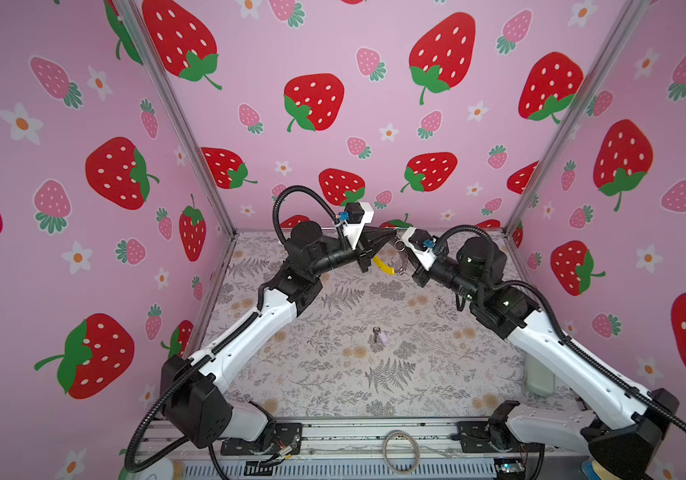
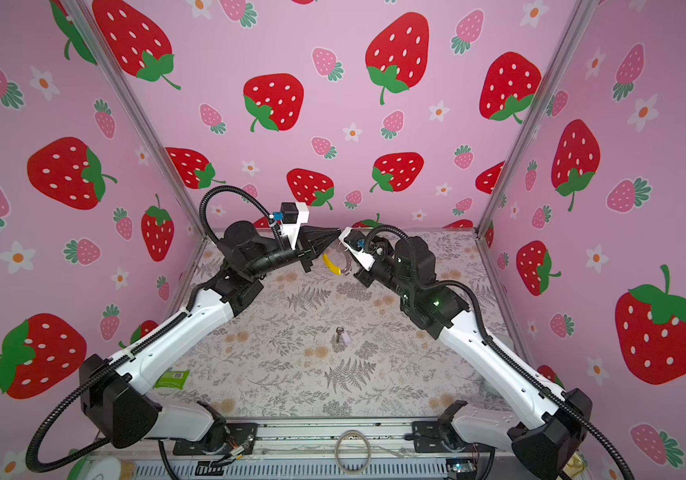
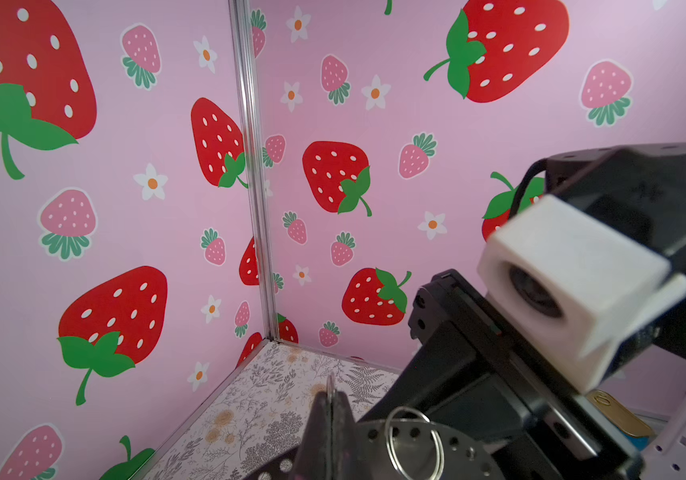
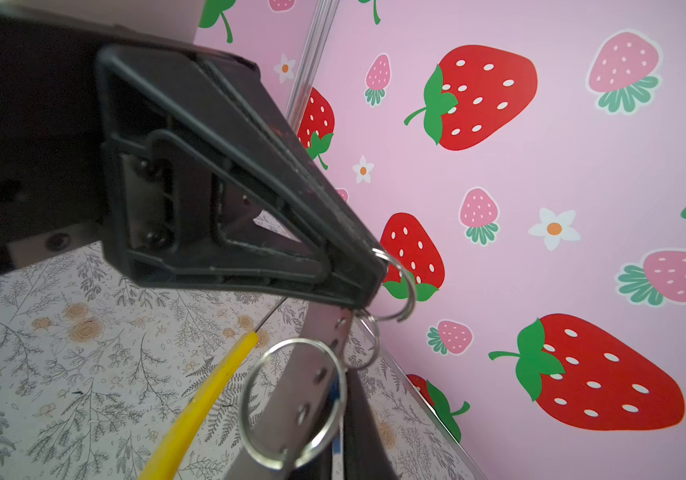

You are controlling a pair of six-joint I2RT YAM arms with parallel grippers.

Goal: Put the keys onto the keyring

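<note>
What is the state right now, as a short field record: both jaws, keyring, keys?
keyring: hangs in the air at the back, yellow section low
left gripper: jaws shut on the keyring's thin wire
right gripper: jaws closed, facing the left gripper; a blue sliver shows between them, unidentifiable
lilac-tag key: lies on the table, mid-mat, untouched
plain hoop: on the front rail
</note>
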